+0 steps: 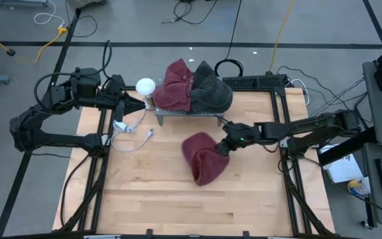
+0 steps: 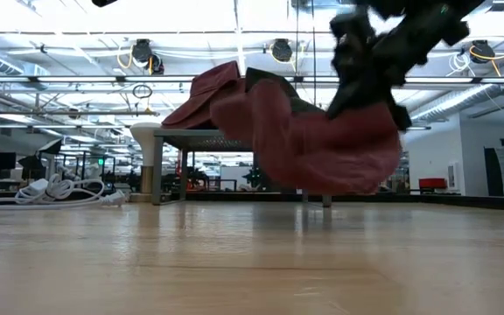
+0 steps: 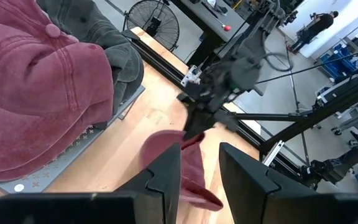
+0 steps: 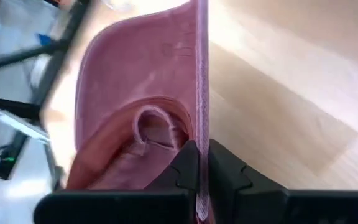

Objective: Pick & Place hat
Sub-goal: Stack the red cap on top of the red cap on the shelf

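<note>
A maroon hat [image 1: 204, 160] is at the table's middle, with my right gripper [image 1: 221, 147] shut on it from its right side. In the low view the hat [image 2: 322, 149] hangs under that gripper [image 2: 366, 87], just above the wood. At the far middle, a second maroon hat [image 1: 174, 86] and a dark grey hat [image 1: 212, 91] rest on a metal rack [image 1: 188, 115]. My left gripper [image 1: 140, 103] hovers at the far left beside the rack. Its fingers [image 3: 166, 177] are apart, with nothing between them. My right gripper pinches the maroon hat's brim [image 4: 201, 118] at its edge between the two fingers [image 4: 188, 163]. The fingers slant down from the table's right side. The crown [image 2: 304, 144] sags below and to the left of the hold, and the whole hat appears lifted clear of the table.
A white round-topped post [image 1: 145, 86] stands left of the rack. A white cable [image 1: 128, 129] lies on the wood near the left edge. Bare wood [image 1: 178, 206] stretches across the near half. Black frame rails [image 1: 285, 126] run along the table's sides.
</note>
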Robot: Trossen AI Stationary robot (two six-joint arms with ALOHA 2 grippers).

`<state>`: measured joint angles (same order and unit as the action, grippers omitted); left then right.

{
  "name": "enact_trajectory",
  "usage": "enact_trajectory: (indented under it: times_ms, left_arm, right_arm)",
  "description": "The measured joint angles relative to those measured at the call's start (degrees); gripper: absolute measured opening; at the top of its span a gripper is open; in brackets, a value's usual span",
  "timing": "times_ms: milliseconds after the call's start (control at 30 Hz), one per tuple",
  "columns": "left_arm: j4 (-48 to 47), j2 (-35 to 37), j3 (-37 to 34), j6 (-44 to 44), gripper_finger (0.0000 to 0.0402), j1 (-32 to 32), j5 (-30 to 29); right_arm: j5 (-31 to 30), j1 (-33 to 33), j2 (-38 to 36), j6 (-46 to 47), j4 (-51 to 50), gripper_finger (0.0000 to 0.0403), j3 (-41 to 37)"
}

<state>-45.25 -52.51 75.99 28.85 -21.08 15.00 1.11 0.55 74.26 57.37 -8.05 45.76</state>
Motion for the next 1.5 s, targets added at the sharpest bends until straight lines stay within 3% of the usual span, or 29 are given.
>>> enact_trajectory:
  times_ms: [400, 667, 1000, 1333, 1500]
  left_arm:
    - [0.1, 0.0, 0.0, 3.9, 0.0113, 0.0, -0.5]
    - [3.9, 0.0, 0.0, 7.6, 0.0113, 0.0, -0.1]
    - [6.5, 0.0, 0.0, 12.5, 0.0113, 0.0, -1.9]
    - [6.5, 0.0, 0.0, 22.5, 0.0113, 0.0, -5.1]
    - [6.5, 0.0, 0.0, 31.2, 0.0113, 0.0, -5.0]
  right_arm:
    - [-15.2, 3.7, -17.9, -6.3, -3.1, 0.0007, 0.0]
    - [-23.4, 3.7, -24.0, -17.4, -3.1, 0.0007, 2.9]
    - [-35.6, 3.7, -23.6, -45.9, -0.8, 0.0007, 13.2]
    - [-43.4, 3.7, -23.2, -82.5, 18.8, 0.0007, 14.2]
    - [-43.5, 3.7, -22.4, -101.8, 29.1, 0.0007, 14.2]
